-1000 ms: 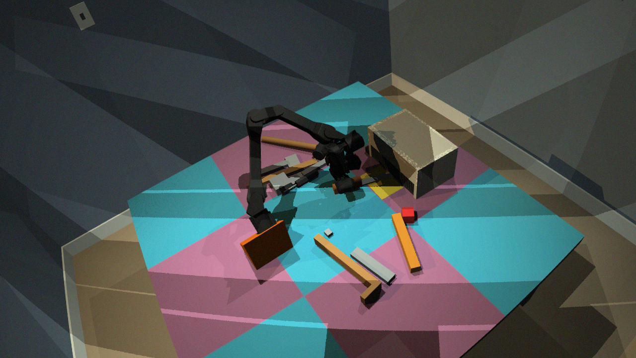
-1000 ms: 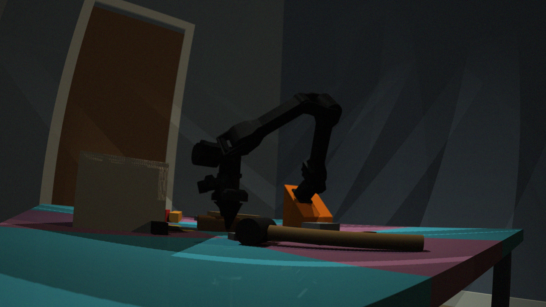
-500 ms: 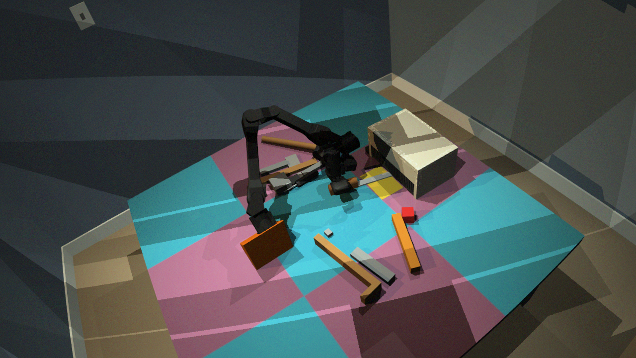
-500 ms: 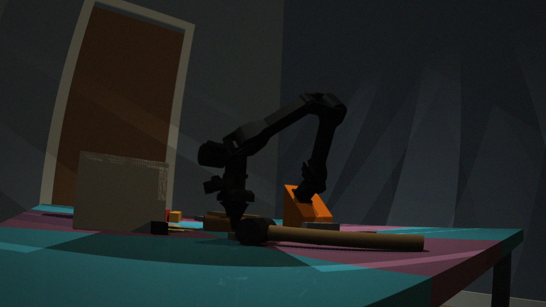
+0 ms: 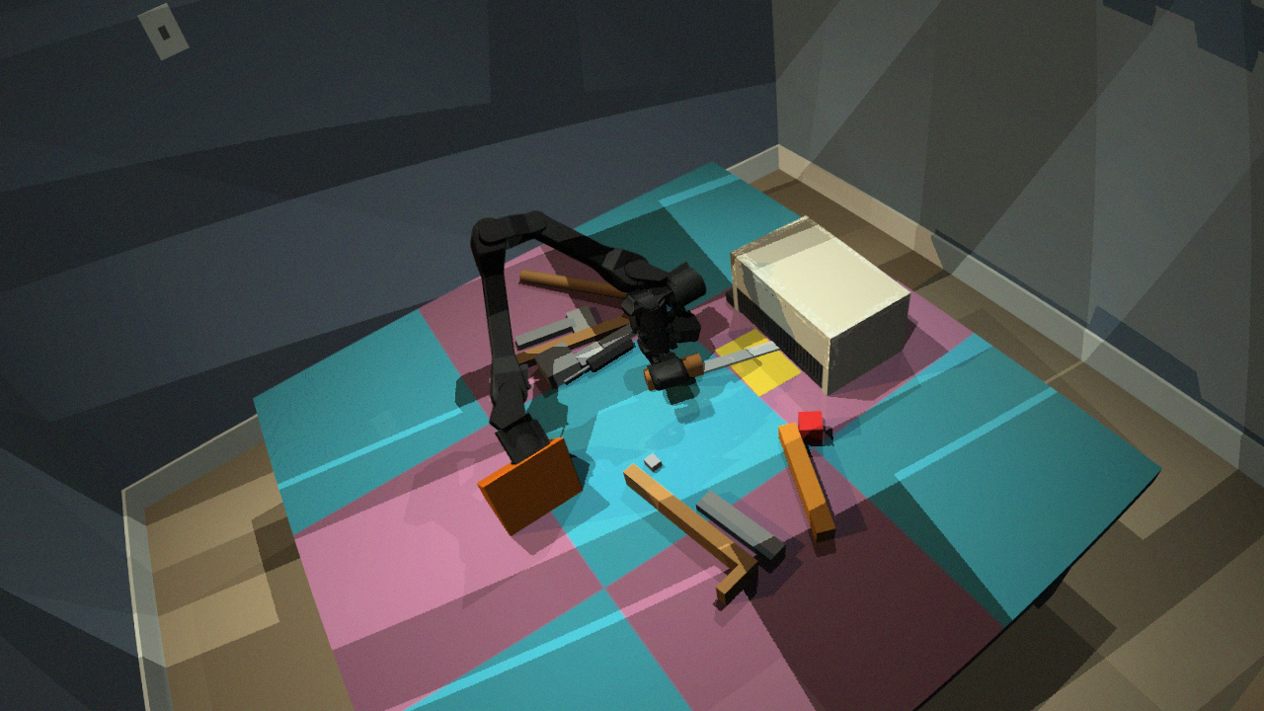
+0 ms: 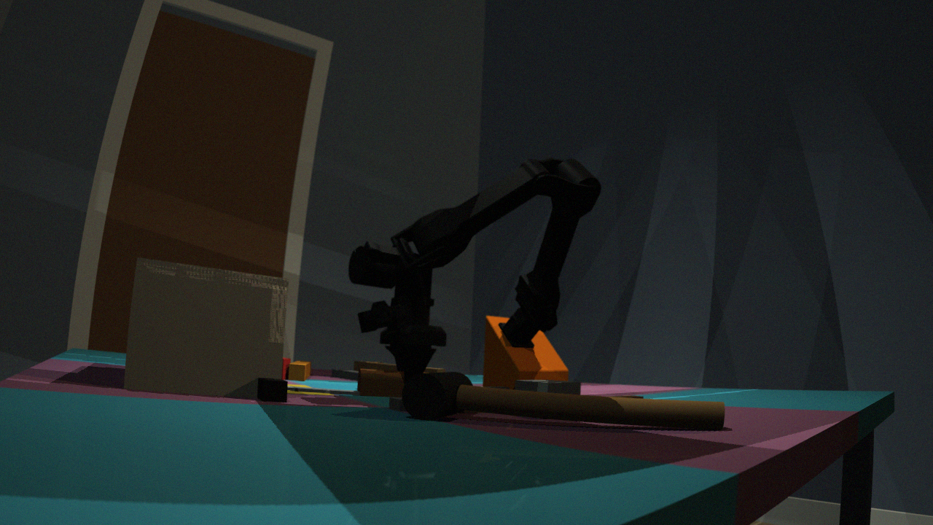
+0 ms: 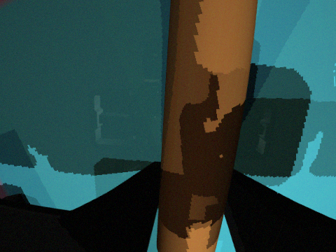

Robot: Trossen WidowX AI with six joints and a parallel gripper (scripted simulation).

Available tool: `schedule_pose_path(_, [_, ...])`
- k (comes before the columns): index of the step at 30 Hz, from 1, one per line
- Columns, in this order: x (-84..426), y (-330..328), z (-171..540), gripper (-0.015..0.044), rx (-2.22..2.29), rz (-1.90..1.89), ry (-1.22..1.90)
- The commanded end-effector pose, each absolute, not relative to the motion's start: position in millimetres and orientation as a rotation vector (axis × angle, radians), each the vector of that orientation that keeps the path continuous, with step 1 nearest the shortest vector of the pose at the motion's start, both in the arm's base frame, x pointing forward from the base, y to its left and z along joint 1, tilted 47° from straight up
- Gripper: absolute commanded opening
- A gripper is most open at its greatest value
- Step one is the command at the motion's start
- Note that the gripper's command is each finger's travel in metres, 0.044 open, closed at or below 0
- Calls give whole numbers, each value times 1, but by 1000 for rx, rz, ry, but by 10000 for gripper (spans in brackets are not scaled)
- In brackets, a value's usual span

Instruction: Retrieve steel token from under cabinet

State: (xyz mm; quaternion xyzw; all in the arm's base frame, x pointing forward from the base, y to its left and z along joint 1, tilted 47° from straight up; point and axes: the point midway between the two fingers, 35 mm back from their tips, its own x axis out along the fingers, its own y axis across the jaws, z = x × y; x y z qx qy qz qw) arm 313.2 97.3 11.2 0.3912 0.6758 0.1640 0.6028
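My gripper [image 5: 673,372] [image 7: 190,171] is shut on the round wooden handle [image 5: 694,363] [image 6: 378,382] [image 7: 213,42] of a tool with a long flat steel blade [image 5: 733,355]. The tool is low over the table, and its blade crosses the yellow marked area [image 5: 766,380] towards the vent slots of the pale cabinet [image 5: 834,274] [image 6: 205,326]. The blade's tip is close to the cabinet's front; whether it is under the edge is unclear. In the wrist view the handle runs between both fingers and the blade is out of frame. I cannot make out the token in any view.
A mallet [image 5: 565,282] [image 6: 587,406] and several grey and wooden tools lie left of the gripper. A red block [image 5: 809,424], an orange bar [image 5: 806,482], an L-shaped stick [image 5: 675,515], a grey bar [image 5: 738,528] and a small grey cube [image 5: 652,461] lie on the near side.
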Motion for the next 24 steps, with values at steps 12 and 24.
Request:
schedule_pose_path(12, [295,103,15,0,908,378,1570])
schedule_pose_path(24, [282,107,18,0,909,378,1571])
